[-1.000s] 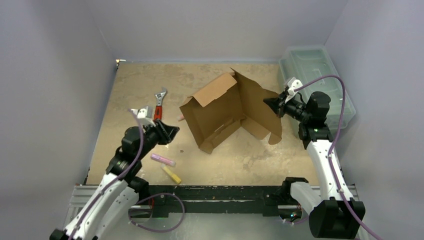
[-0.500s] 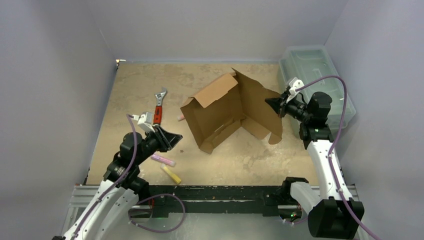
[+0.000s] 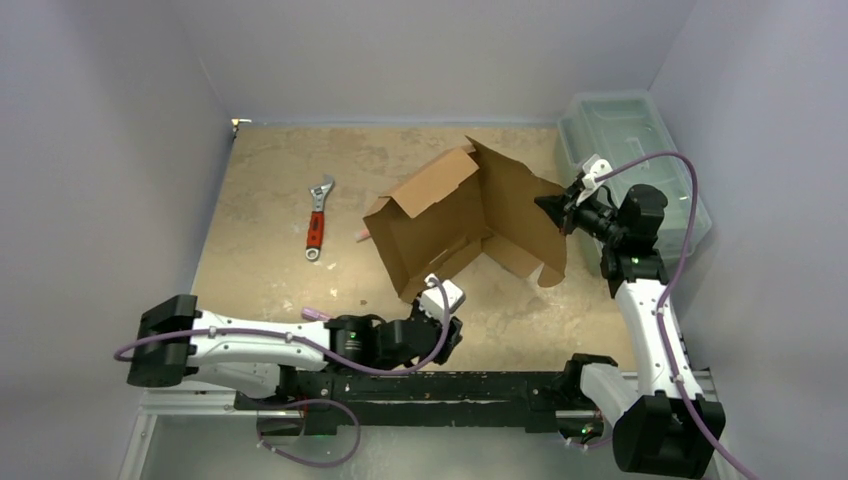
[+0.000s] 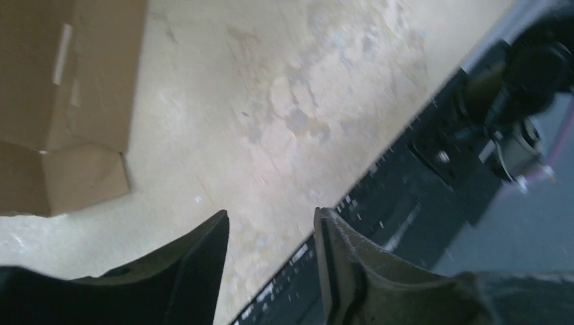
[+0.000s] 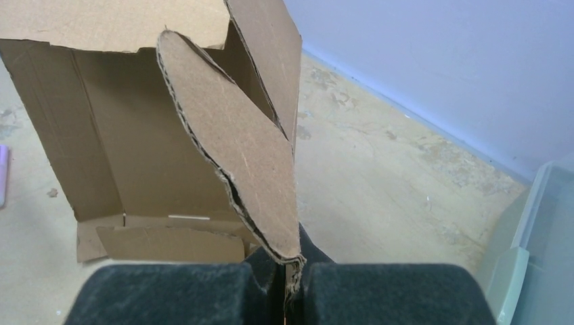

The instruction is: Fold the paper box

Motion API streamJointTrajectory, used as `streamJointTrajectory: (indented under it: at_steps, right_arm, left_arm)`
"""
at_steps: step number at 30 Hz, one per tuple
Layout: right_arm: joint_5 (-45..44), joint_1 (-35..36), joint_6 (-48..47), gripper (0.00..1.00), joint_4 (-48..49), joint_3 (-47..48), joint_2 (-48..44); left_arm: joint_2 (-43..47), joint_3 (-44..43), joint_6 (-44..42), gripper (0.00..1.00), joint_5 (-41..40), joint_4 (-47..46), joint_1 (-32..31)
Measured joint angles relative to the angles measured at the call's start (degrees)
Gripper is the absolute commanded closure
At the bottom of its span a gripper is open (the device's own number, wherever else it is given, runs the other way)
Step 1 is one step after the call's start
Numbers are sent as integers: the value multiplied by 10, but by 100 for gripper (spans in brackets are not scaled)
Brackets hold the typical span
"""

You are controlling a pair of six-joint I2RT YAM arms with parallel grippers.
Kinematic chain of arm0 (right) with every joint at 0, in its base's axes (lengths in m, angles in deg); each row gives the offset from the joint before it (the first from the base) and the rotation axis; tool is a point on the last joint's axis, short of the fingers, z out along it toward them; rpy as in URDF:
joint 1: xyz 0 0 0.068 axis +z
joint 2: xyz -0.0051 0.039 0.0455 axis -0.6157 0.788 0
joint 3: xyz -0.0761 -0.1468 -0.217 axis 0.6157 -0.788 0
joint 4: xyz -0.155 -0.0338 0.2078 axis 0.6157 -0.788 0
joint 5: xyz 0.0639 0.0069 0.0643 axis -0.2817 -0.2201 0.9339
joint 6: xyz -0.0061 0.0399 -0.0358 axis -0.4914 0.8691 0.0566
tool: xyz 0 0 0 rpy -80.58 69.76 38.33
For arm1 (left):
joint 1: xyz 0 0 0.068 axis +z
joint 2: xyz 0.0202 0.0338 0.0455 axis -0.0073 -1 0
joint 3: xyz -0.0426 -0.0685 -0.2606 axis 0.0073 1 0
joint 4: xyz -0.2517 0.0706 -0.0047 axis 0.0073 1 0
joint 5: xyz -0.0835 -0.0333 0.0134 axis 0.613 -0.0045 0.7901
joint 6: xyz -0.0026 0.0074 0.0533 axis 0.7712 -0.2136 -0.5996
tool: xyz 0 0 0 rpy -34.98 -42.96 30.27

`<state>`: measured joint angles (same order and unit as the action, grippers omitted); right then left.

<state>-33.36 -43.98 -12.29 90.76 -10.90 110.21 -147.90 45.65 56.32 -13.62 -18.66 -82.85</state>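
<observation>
The brown paper box [image 3: 440,215] stands partly folded mid-table, its flaps raised. My right gripper [image 3: 553,208] is at the box's right side, shut on the edge of one flap. In the right wrist view that flap [image 5: 244,156] runs down into the pinch of my right gripper [image 5: 288,274]. My left arm lies low along the near edge, and my left gripper [image 3: 452,335] sits just below the box's near corner, apart from it. In the left wrist view my left gripper [image 4: 271,217] is open with only table and rail between its fingers; the box [image 4: 61,88] shows at upper left.
A red-handled wrench [image 3: 317,216] lies left of the box. A pink marker [image 3: 316,313] pokes out beside my left arm. A pale-green plastic bin [image 3: 630,150] stands at the far right, its rim [image 5: 535,250] close to my right gripper. A black rail [image 3: 450,385] borders the near edge.
My left arm has swung from beside the wrench down and right along the near edge to below the box, and its jaws have opened wider. The right gripper still holds the flap.
</observation>
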Motion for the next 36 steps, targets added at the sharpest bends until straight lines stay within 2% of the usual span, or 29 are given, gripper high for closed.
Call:
streamJointTrajectory:
  at_steps: [2, 4, 10, 16, 23, 26, 31, 36]
  right_arm:
    - [0, 0, 0, 100, 0, -1, 1]
    - [0, 0, 0, 100, 0, -1, 2]
    - [0, 0, 0, 100, 0, -1, 2]
    - [1, 0, 0, 100, 0, -1, 2]
    - [1, 0, 0, 100, 1, -1, 2]
    - [1, 0, 0, 100, 1, -1, 2]
    - [1, 0, 0, 100, 3, -3, 2]
    - [1, 0, 0, 100, 4, -4, 2]
  left_arm:
    - [-36, -16, -22, 41, -48, -18, -4]
    - [-58, -17, -30, 41, -70, -38, 20]
    - [-100, -21, -36, 39, -70, -69, 136]
    - [-165, -72, -57, 38, -41, -69, 159]
    - [-226, -86, -78, 39, -23, -64, 200]
    - [-248, -90, -91, 45, -18, -64, 211]
    - [-255, -91, -103, 68, 4, -66, 218]
    - [-255, -90, -102, 72, 53, -84, 218]
